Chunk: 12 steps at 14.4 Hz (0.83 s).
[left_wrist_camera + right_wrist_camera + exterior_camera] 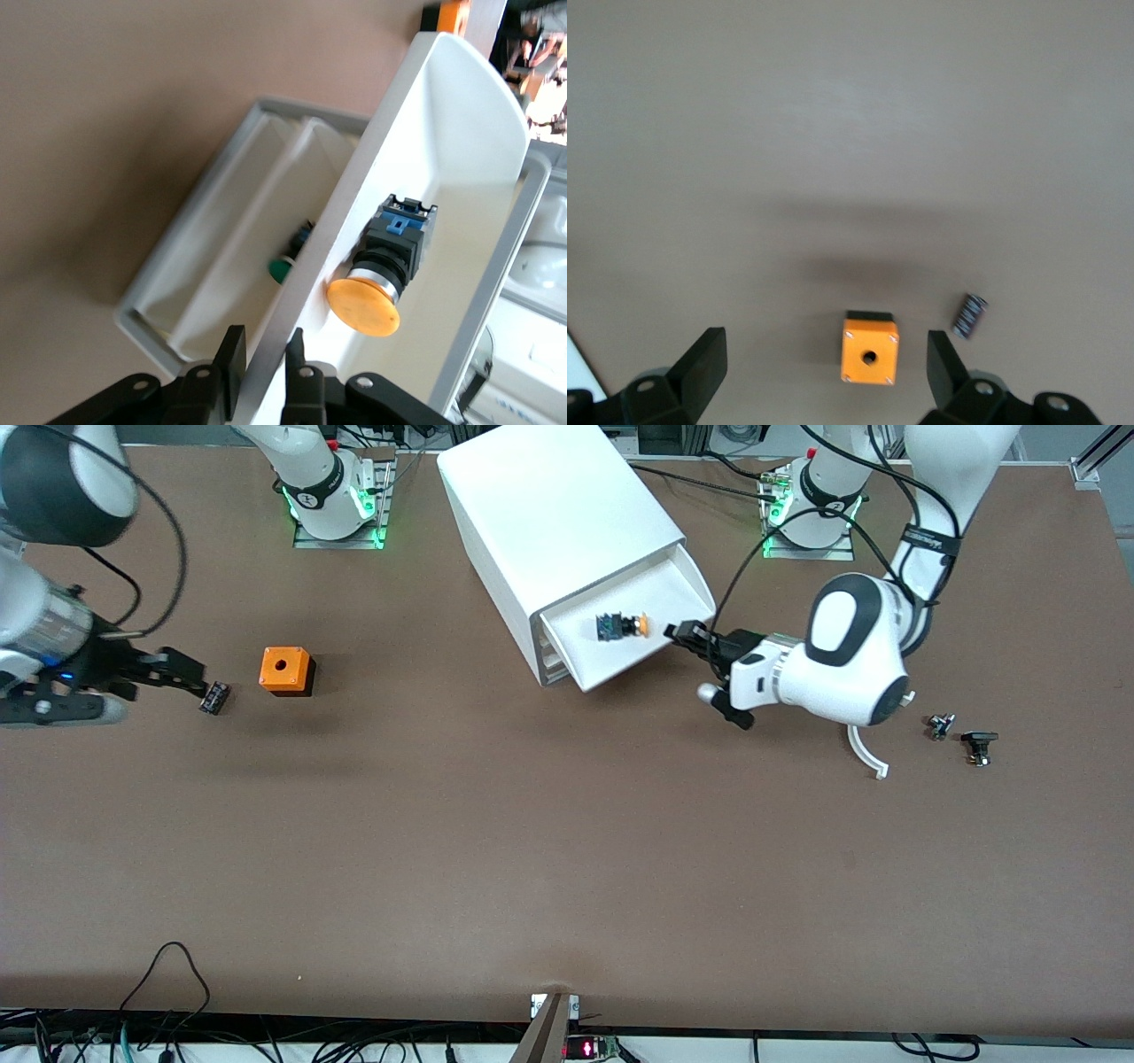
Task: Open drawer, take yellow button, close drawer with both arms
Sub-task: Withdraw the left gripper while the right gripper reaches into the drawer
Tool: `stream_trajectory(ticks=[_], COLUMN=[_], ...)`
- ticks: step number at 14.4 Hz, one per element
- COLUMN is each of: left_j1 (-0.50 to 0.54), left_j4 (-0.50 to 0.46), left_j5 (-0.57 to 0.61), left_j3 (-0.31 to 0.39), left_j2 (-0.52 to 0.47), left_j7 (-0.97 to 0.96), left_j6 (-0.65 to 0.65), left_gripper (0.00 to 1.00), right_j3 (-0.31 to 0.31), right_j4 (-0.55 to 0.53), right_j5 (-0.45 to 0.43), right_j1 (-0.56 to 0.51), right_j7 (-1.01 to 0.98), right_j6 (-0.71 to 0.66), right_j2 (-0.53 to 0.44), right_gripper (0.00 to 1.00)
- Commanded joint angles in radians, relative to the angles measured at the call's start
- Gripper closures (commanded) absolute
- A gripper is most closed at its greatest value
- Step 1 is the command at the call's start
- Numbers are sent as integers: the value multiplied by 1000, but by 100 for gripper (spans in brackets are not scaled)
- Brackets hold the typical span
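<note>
The button (pixel 625 626) is lying on its side in the drawer (pixel 660 593), which is standing pulled out of the white cabinet (pixel 549 522). There is one button there, its round orange cap (pixel 362 306) pointing toward the left arm's end of the table and its dark body with a blue back (pixel 403 226) pointing toward the cabinet. Below the drawer, the left wrist view is showing two lower drawers (pixel 239 230), and a small green-capped part (pixel 282 268) is sitting in one of them.

The left gripper (pixel 687 635) is sitting at the drawer's front wall, its two fingers (pixel 232 367) pinched close on that thin white wall, one on each face of it. The left arm (pixel 850 646) is reaching in low from its base.

The right gripper (pixel 190 677) is hanging over the table toward the right arm's end, well apart from the cabinet, its two fingers (pixel 700 367) spread wide with nothing between them; that arm is moving. Just beside its tips one small black part (pixel 214 697) is lying on the table (pixel 532 850), and near that is standing one orange cube (pixel 286 670) with a hole in its top face.

Toward the left arm's end of the table, three more loose pieces are lying: one curved white strip (pixel 866 751) and, close together, two small dark parts (pixel 961 735).
</note>
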Motion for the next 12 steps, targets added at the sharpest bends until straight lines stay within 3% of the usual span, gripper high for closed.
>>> stream_trajectory(ticks=[1,2,4,6,7,10,12], left_j1=[9,9,10,30,56,116,125], left_j4=[32,35,34,67,87,120,121], left_j5=[16,16,28,170,233,273,398], left_j3=[21,22,31,40,63,139,195], left_j2=[-8,-12,-32,-77,-112,-209,-296], left_j7=[-27,-28,-28,-33,-33,-33,-36], left_j6=[22,22,34,99,105,113,90], left_gripper=[9,0,0,0,0,0,0], right_j3=[-7,-7,-6,-7,-9,-7,-7], right_j4=[18,20,79,171,222,366,423], right_j5=[8,2,8,1,-2,-2,-1], right_j1=[109,155,242,389,448,559,625], right_j7=[1,1,-16,-4,-2,-36,-111], right_j6=[57,77,91,89,92,91,92], right_j2=[22,31,81,149,192,302,353], right_gripper=[0,0,0,0,0,0,0])
